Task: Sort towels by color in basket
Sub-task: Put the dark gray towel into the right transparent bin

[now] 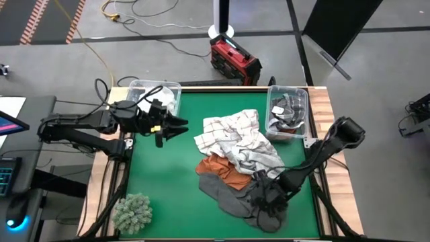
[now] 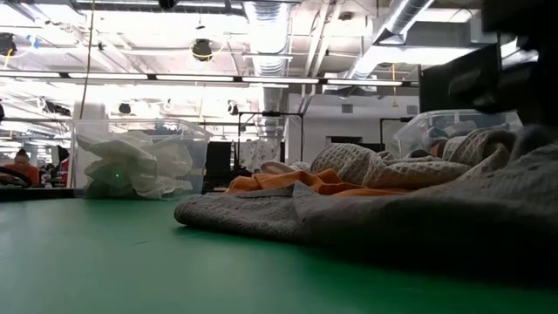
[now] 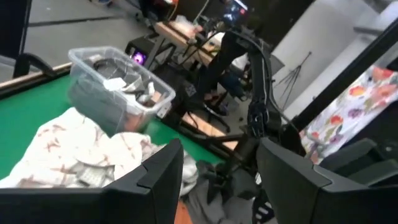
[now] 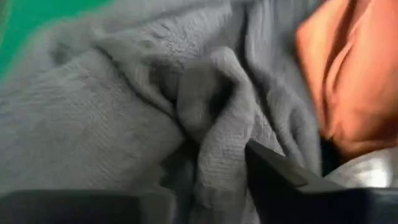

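Observation:
A heap of towels lies on the green table: a grid-checked white towel (image 1: pixel 228 131), a light grey towel (image 1: pixel 259 158), a rust-orange towel (image 1: pixel 222 171) and a dark grey towel (image 1: pixel 232 195) at the near side. My right gripper (image 1: pixel 263 195) is down on the dark grey towel (image 4: pixel 93 124), closing on a raised fold of it. My left gripper (image 1: pixel 183 128) hovers open to the left of the heap, pointing at it and holding nothing; its fingers (image 3: pixel 161 180) stand about half open. My right gripper is closing on a raised fold (image 4: pixel 214 118) of the dark grey towel between its two fingers (image 4: pixel 292 183), coming from above and slanting in from the table's right. The rest of the towel lies on the table, bunched into a ridge at the fingers.
A clear bin (image 1: pixel 158 94) with white cloth stands at the far left corner; another clear bin (image 1: pixel 289 111) with grey cloth stands at the far right. A fuzzy grey-green clump (image 1: pixel 132 212) sits at the near left. Bare green table (image 1: pixel 168 175) lies between it and the heap.

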Action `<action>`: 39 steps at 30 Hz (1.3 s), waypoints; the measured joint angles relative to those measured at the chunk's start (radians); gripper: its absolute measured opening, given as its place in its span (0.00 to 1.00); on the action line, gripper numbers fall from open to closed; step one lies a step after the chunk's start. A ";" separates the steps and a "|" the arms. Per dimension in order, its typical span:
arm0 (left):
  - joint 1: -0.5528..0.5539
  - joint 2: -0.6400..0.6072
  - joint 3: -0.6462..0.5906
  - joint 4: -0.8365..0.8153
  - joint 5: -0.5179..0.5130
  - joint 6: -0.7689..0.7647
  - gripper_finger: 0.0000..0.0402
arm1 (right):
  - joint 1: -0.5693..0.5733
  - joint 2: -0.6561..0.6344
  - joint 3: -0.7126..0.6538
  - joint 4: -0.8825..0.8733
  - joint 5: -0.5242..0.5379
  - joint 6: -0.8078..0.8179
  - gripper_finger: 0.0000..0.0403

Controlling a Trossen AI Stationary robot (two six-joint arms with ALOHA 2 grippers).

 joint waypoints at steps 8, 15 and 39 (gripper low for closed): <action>-0.014 0.001 0.000 -0.122 0.002 0.002 0.48 | -0.057 0.069 0.068 -0.091 -0.097 0.208 0.07; -0.013 0.001 0.000 -0.179 0.001 -0.019 0.48 | -0.112 -0.081 0.194 -0.262 0.061 0.246 0.07; -0.013 0.001 0.000 0.083 -0.435 -0.201 0.48 | -0.221 -0.856 0.391 -0.335 1.116 -0.148 0.07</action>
